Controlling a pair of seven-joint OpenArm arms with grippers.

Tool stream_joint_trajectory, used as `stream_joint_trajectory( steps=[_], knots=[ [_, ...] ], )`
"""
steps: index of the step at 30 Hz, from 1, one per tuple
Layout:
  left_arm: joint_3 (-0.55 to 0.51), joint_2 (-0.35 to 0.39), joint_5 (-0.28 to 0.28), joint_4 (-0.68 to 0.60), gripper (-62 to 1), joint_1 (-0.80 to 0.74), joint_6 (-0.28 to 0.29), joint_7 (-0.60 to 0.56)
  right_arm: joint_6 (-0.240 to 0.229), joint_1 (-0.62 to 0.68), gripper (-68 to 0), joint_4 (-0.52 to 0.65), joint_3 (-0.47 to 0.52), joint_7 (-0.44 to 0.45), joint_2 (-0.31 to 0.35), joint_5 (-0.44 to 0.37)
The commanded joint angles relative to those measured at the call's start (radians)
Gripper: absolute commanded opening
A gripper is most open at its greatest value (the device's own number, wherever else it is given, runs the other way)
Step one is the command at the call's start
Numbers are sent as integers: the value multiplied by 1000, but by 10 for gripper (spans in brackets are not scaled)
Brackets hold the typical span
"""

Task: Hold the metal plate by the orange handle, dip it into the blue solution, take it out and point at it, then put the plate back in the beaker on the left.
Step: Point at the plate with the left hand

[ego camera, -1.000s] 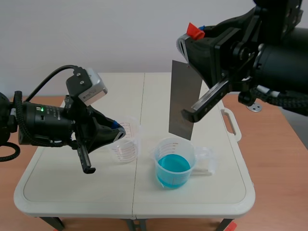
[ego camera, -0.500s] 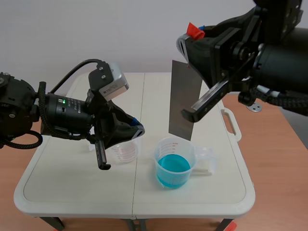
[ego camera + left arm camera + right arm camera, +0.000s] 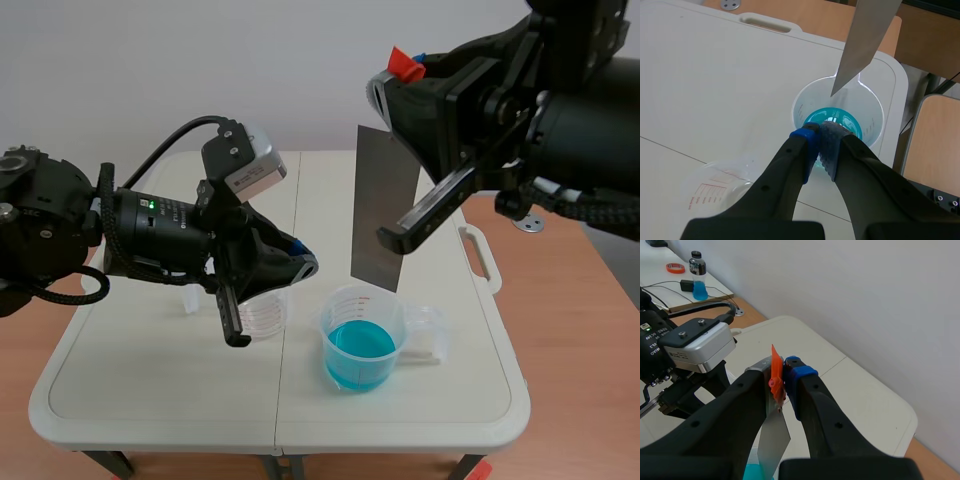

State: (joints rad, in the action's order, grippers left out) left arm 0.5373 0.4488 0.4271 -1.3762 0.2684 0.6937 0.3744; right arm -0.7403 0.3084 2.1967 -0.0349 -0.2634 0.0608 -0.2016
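Observation:
The grey metal plate (image 3: 382,205) hangs upright above the beaker of blue solution (image 3: 362,340), its lower corner just over the rim. My right gripper (image 3: 400,72) is shut on the plate's orange handle (image 3: 775,374). My left gripper (image 3: 302,262) is shut on nothing, its tip aimed toward the plate from the left, a short gap away. In the left wrist view the shut fingertips (image 3: 818,142) sit above the blue beaker (image 3: 838,116), below the plate's tip (image 3: 861,42). The empty clear beaker (image 3: 262,310) stands under the left gripper.
The white folding table (image 3: 150,370) has a moulded handle (image 3: 478,255) at its right edge. A bottle of blue liquid (image 3: 698,277) and a tape roll (image 3: 675,267) sit on a far surface in the right wrist view. A wooden worktop surrounds the table.
My left arm has swung right and up, carrying its shut gripper from beside the empty beaker toward the hanging plate. The right arm and plate have stayed still.

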Motion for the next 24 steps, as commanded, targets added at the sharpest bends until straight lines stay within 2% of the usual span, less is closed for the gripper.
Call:
stream_joint_trajectory(
  steps=[1,9,14,19,24],
  knots=[
    [-6,-5,9,-12,-591,10,2,-7,-5,-9,-660,18,-3,15,0,-11],
    [-6,3,9,-12,-591,9,1,-11,-5,-9,-660,18,-3,15,0,-11],
    [-26,35,10,-12,-591,-5,-76,-29,-5,-9,-660,18,-3,15,0,-11],
    [-95,108,9,-13,-591,-67,-127,-105,-5,-9,-660,18,-3,15,0,-11],
    [-183,216,9,-13,-591,-151,-171,-200,-5,-9,-660,18,-3,15,0,-11]
  ],
)
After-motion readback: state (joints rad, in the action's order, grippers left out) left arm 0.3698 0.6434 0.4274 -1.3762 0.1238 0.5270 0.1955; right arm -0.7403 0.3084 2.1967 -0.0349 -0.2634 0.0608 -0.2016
